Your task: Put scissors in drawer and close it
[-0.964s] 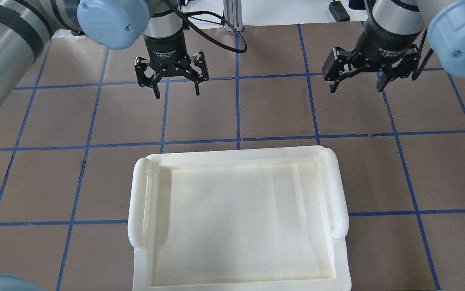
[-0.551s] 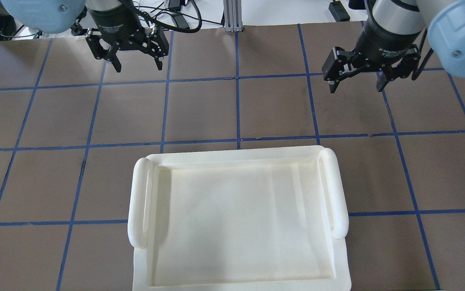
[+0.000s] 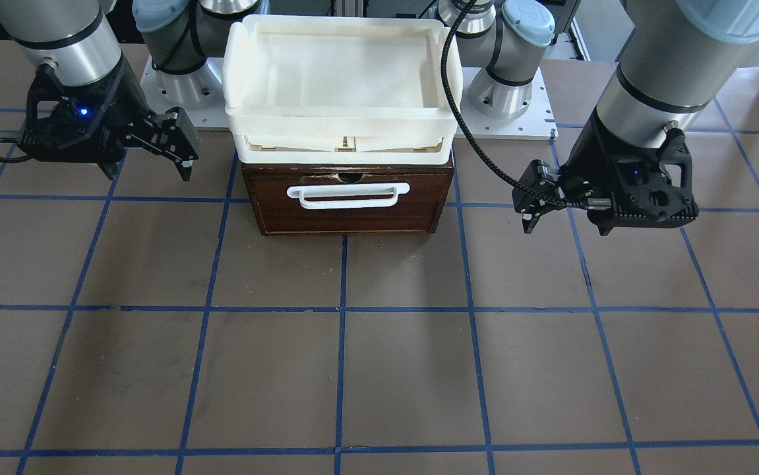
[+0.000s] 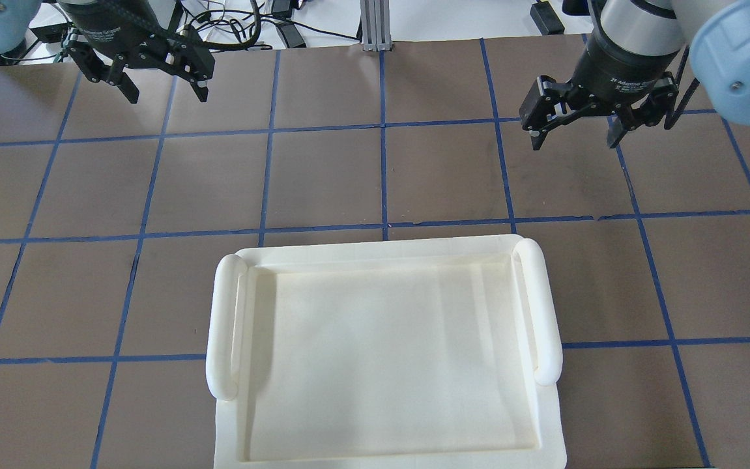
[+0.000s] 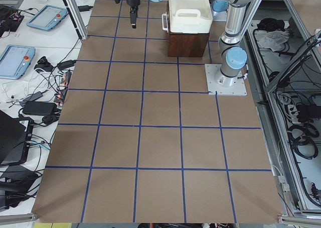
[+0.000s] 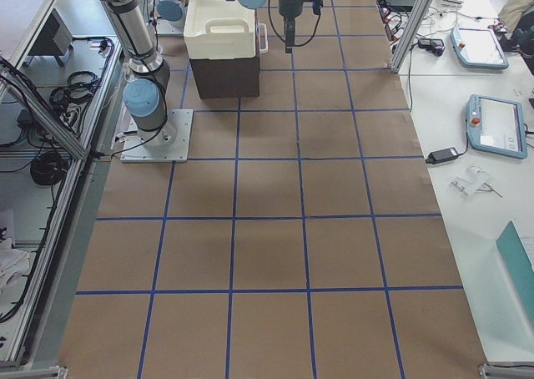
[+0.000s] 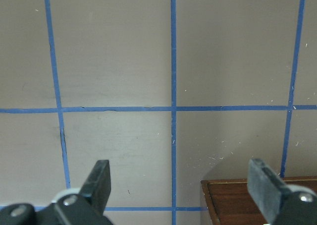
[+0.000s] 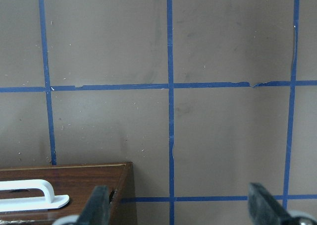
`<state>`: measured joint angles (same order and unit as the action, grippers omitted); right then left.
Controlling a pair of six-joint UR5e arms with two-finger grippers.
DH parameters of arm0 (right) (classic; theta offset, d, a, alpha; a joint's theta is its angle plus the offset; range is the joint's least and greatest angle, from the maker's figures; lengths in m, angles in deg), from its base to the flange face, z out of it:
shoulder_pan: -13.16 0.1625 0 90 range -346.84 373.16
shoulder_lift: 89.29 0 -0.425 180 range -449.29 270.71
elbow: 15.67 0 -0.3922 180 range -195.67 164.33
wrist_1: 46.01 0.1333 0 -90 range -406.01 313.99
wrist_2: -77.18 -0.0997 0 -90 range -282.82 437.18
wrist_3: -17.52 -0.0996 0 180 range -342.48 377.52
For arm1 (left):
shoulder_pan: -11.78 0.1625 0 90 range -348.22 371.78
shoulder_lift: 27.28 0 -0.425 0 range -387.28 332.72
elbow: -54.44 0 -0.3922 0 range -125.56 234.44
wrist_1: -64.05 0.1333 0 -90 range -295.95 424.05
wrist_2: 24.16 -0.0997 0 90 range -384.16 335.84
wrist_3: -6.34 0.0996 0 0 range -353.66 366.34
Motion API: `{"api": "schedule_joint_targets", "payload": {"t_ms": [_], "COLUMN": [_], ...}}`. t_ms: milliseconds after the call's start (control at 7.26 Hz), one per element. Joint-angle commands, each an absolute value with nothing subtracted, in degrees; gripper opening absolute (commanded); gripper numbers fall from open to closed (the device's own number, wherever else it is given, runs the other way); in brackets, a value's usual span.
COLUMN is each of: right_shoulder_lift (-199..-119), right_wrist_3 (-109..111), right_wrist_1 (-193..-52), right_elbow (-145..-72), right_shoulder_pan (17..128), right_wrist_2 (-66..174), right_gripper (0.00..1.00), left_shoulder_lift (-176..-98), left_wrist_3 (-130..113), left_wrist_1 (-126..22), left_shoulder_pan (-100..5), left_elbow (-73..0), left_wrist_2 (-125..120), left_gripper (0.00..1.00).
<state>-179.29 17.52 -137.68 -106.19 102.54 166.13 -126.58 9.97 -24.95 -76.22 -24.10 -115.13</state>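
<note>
The drawer (image 3: 273, 211) shows its dark brown front with a white bar handle (image 3: 347, 196); it sits pushed in under the cream-white tray (image 3: 343, 122). The scissors show in no view. My left gripper (image 4: 167, 96) is open and empty, hanging above the table off the drawer's left side; it also shows in the front-facing view (image 3: 565, 225) and in the left wrist view (image 7: 181, 180), with a brown corner of the drawer unit (image 7: 257, 202) below it. My right gripper (image 4: 573, 140) is open and empty on the other side, seen too in the right wrist view (image 8: 181, 207), near the drawer front (image 8: 89, 185).
The cream-white tray (image 4: 547, 312) fills the lower middle of the overhead view and hides the drawer there. Brown table (image 3: 353, 369) with blue tape lines stretches in front of the drawer. Cables and tablets lie on side tables (image 5: 30, 62) beyond the table's far edge.
My left gripper has moved left and toward the far edge of the table, still open. My right gripper has stayed in place.
</note>
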Motion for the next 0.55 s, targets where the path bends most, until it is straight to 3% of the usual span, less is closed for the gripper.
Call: {"api": "schedule_joint_targets", "payload": {"t_ms": [0, 413], "right_shoulder_lift": [-179.3, -179.3], "right_wrist_3": [17.5, 17.5], "right_wrist_1": [-137.7, -137.7], "right_elbow": [-106.2, -106.2], "right_shoulder_pan": [102.5, 102.5], "right_wrist_2": [166.2, 166.2], "right_gripper": [1.0, 1.0], "left_shoulder_lift": [-123.7, -122.6], "left_wrist_3": [9.7, 9.9], "left_wrist_1": [-22.4, -21.9], "left_shoulder_pan": [-76.0, -75.9], "left_elbow": [-29.4, -30.2], "left_wrist_2": [-114.3, -114.9], "left_gripper": [1.0, 1.0]}}
